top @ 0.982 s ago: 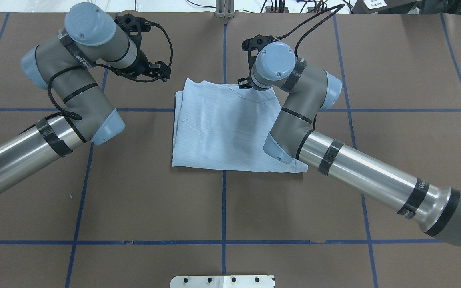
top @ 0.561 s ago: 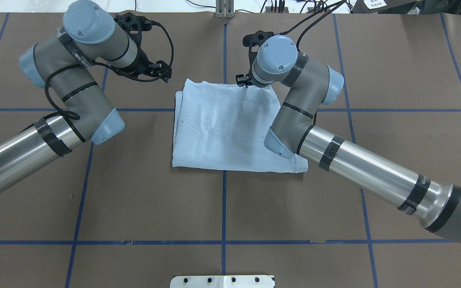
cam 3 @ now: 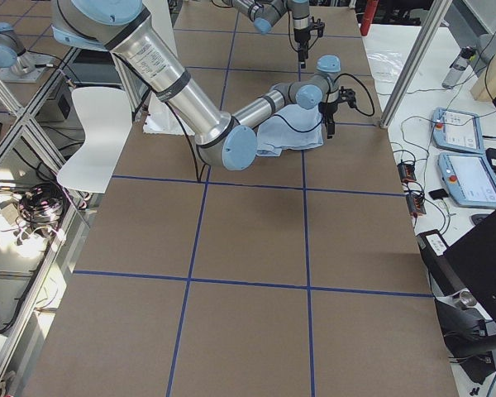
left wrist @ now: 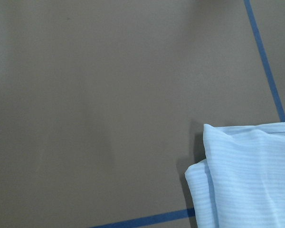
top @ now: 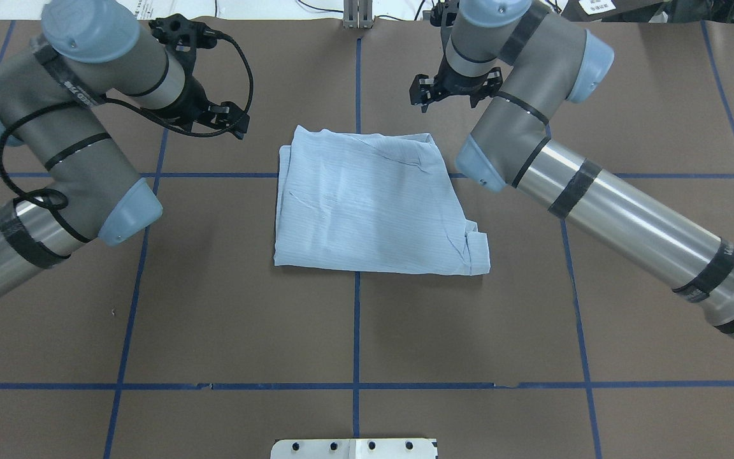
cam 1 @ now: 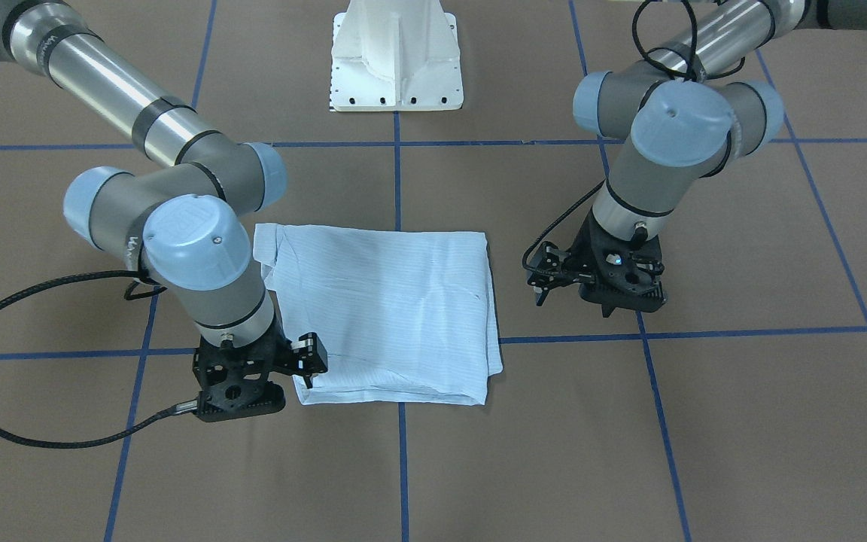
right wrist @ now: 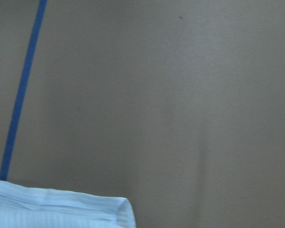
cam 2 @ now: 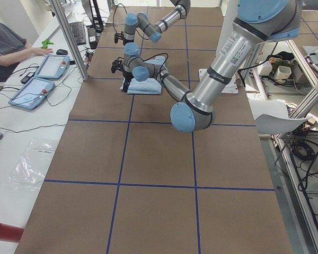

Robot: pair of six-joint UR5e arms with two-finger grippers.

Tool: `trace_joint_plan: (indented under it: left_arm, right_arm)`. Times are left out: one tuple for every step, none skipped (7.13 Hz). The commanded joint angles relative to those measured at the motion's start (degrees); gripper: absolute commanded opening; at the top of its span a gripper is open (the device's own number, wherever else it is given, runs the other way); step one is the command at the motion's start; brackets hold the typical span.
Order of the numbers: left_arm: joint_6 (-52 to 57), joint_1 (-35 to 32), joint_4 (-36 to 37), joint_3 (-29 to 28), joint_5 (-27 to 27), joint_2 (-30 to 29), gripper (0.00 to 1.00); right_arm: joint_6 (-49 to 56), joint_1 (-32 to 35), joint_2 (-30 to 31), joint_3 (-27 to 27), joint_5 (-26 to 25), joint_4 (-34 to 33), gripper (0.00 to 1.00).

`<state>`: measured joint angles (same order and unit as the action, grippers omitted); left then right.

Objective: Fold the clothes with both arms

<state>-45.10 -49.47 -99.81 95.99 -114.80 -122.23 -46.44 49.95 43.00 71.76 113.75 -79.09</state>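
I've got the folded shirt (top: 367, 204) lying mid-tabletop (top: 214, 319), right across the blue tape lines (top: 356, 331). The left hand (top: 232, 121) and right hand (top: 422, 95) hover just off its far corners, fingers apart on both and nothing in them. The white pedestal (cam 1: 396, 60) sits by the robot's edge.

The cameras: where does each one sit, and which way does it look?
Front: across the table, facing the robot; shows left arm, right arm, white base, shirt.
Overhead: behind the robot, looking down; both arms.
Left side: table's end; left arm nearest.
Right side: opposite end; right arm nearest.
Left wrist: down at a shirt corner; no arm shows.
Right wrist: down at a shirt edge; no arm shows.
Shared: all see the shirt.
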Motion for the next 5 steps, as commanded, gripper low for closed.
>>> trace_joint_plan:
  left_arm:
    - [11.1,-4.1,8.0,12.4,-1.7,8.8,1.0]
    - [16.9,-6.7,10.2,17.0,-2.5,13.6,1.0]
    - [23.0,-9.4,11.8,20.4,-2.8,18.3,1.0]
    - [29.9,-14.0,12.1,21.9,-5.0,23.0,1.0]
    - [36.5,-18.9,12.1,21.8,-7.9,26.7,1.0]
  right_arm:
    - [13.8,8.0,9.1,8.3,6.0,-4.9,1.0]
    - [20.7,12.8,14.6,11.5,10.0,-4.9,1.0]
    - [28.4,16.8,20.0,14.1,12.4,-4.9,1.0]
    - [34.9,20.1,26.1,16.7,14.3,-4.9,1.0]
    - [39.6,23.4,32.6,19.4,15.6,-4.9,1.0]
